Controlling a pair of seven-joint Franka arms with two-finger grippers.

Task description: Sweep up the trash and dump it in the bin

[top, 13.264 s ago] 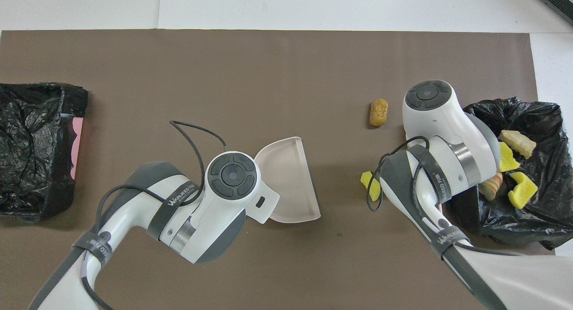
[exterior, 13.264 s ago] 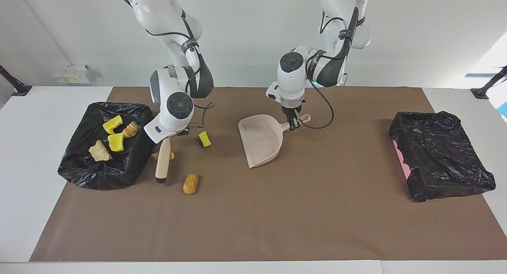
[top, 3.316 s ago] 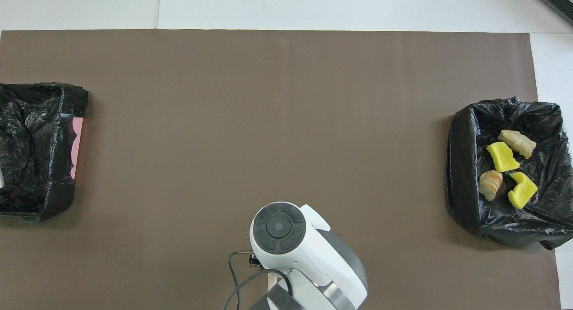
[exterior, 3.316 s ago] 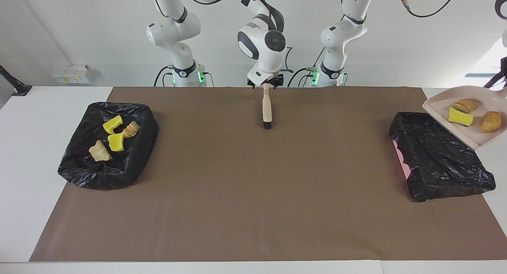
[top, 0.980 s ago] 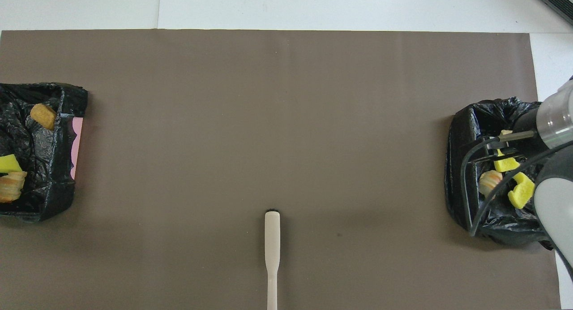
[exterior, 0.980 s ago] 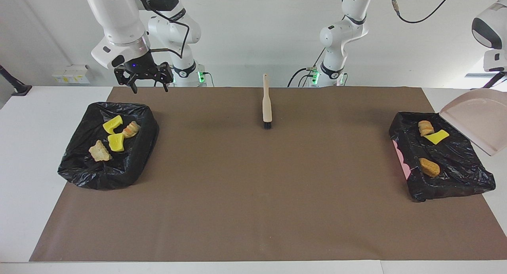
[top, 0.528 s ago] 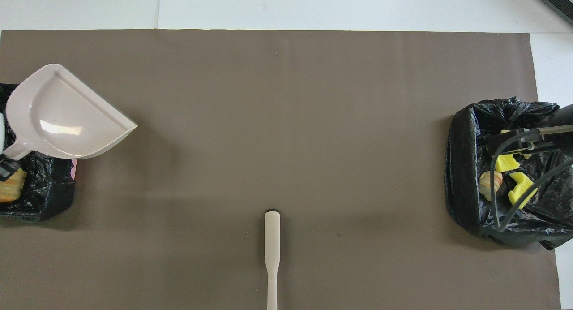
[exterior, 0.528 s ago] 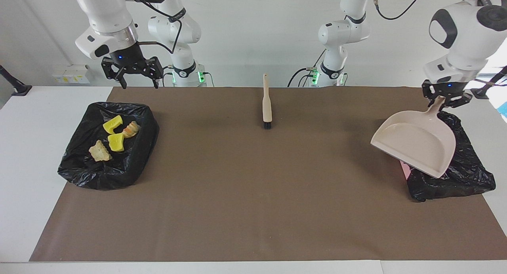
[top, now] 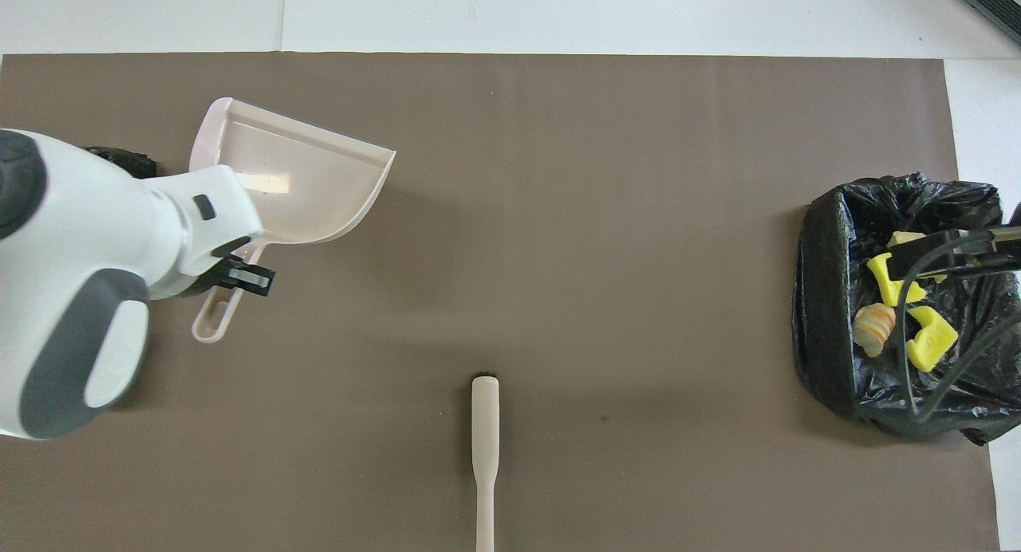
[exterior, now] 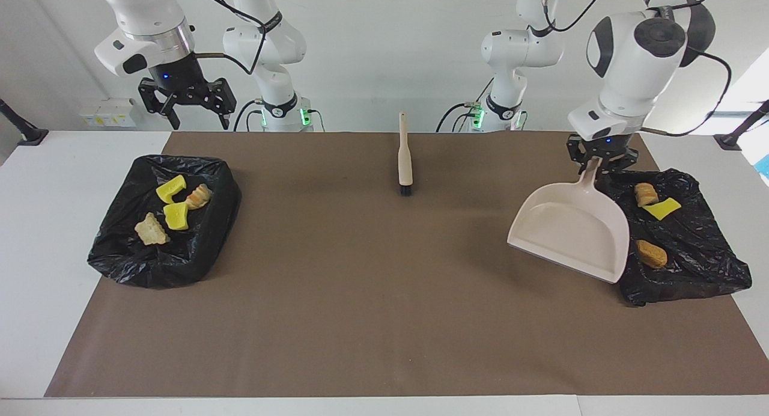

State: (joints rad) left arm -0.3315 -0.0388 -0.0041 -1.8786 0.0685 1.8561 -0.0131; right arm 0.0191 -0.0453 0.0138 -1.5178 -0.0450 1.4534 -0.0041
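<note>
My left gripper (exterior: 599, 159) is shut on the handle of the beige dustpan (exterior: 568, 232), which is empty and held tilted over the mat beside the black-lined bin (exterior: 715, 266) at the left arm's end. In that bin lie a tan chunk (exterior: 646, 193), a yellow chunk (exterior: 664, 208) and an orange chunk (exterior: 651, 253). In the overhead view the dustpan (top: 295, 177) and left gripper (top: 231, 274) show, and the arm hides that bin. My right gripper (exterior: 201, 120) is open and empty, raised by the bin (exterior: 198, 247) at the right arm's end.
That bin holds several chunks, among them two yellow ones (exterior: 170, 189) (exterior: 176, 216), a striped one (exterior: 198, 196) and a tan one (exterior: 150, 229). A beige brush (exterior: 406, 157) lies on the brown mat (exterior: 360, 296) near the robots, midway between the arms.
The left arm has swung the empty dustpan off the bin toward the table's middle, uncovering three chunks in it. The right gripper has drifted a little toward its own end of the table.
</note>
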